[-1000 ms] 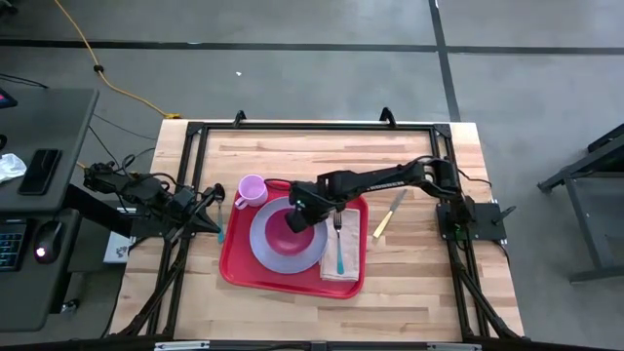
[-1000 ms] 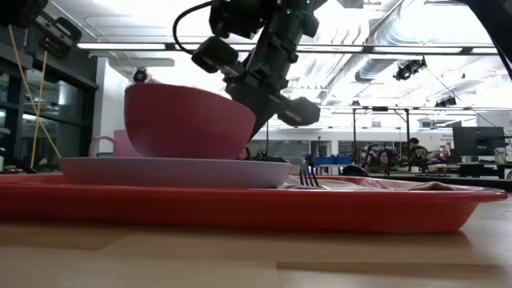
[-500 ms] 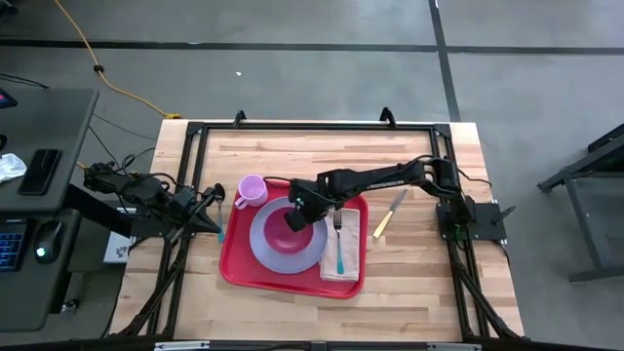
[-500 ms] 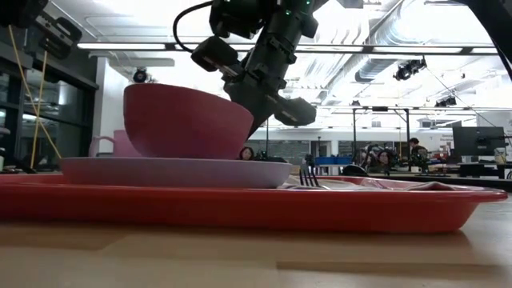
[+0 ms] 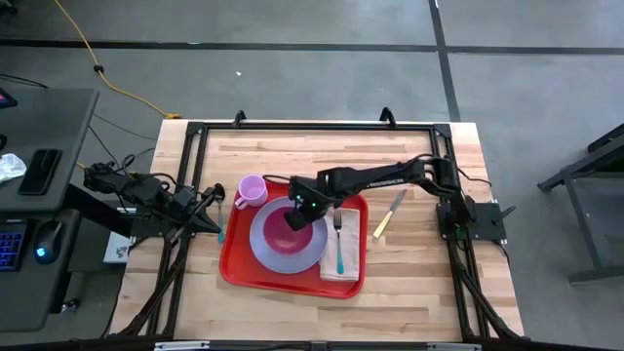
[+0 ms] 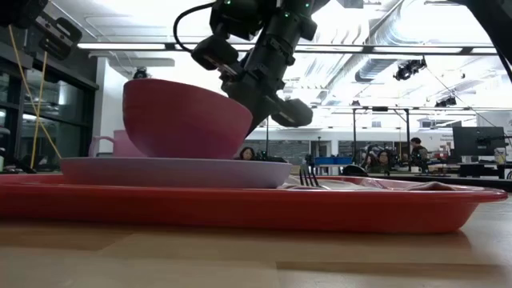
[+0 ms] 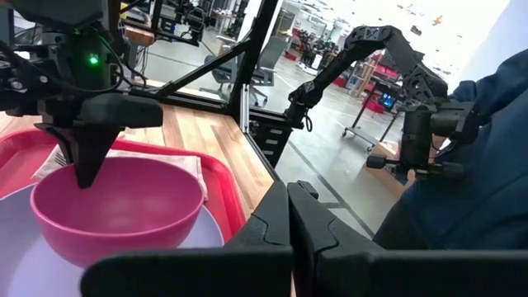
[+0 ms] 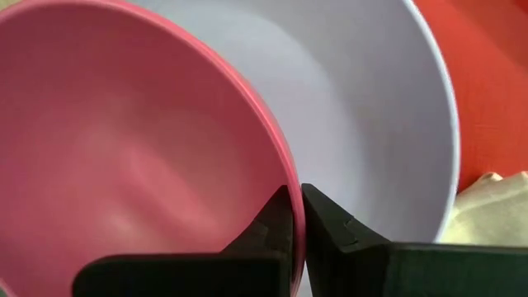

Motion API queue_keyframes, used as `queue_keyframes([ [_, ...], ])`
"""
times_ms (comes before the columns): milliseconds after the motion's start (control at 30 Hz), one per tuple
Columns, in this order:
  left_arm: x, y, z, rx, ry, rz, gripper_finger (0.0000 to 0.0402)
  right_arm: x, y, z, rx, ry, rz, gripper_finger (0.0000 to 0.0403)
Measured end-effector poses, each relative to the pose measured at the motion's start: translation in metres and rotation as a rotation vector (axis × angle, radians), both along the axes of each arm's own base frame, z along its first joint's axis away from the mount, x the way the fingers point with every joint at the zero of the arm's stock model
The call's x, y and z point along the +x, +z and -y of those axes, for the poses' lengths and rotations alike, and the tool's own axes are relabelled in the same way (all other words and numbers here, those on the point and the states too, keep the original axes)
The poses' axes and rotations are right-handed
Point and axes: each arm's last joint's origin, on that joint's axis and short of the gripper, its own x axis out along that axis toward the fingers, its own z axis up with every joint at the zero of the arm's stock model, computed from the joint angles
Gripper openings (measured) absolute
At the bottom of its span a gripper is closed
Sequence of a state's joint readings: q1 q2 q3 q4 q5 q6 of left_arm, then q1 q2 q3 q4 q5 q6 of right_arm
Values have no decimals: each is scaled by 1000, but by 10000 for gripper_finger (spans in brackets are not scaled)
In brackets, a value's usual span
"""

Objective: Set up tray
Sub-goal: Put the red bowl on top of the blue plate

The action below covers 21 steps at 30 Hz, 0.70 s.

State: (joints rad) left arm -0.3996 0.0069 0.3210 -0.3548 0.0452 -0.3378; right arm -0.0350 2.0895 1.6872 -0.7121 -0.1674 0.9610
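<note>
Right tool (image 8: 295, 216) stays pinched on the round pink plastic bowl's (image 5: 299, 220) rim, now settled onto the lavender plate (image 5: 269, 244); release seems next.

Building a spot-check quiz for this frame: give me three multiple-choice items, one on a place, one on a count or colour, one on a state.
1. Where does the deep pink plastic bowl sit?
A. on the round lavender plate
B. on the bare wooden table
C. inside the small pink mug

2. How many forks lie on the tan folded napkin?
A. none
B. one
C. three

3. The right gripper is:
A. open above the yellow-handled knife
B. shut on the bowl's rim
C. parked off the table

Key: 1 A, the low view shows the bowl resting on the plate, itself on the flat red plastic tray. 2 B, one teal-handled fork. 3 B, its fingers pinch the rim.
</note>
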Motion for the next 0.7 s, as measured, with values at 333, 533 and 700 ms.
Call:
queue_keyframes([
  [333,0,0,0,0,0,0,21,0,0,0,1,26,4,1],
  [533,0,0,0,-1,0,1,21,0,0,0,2,31,4,13],
  [700,0,0,0,-1,0,1,21,0,0,0,-9,19,4,60],
])
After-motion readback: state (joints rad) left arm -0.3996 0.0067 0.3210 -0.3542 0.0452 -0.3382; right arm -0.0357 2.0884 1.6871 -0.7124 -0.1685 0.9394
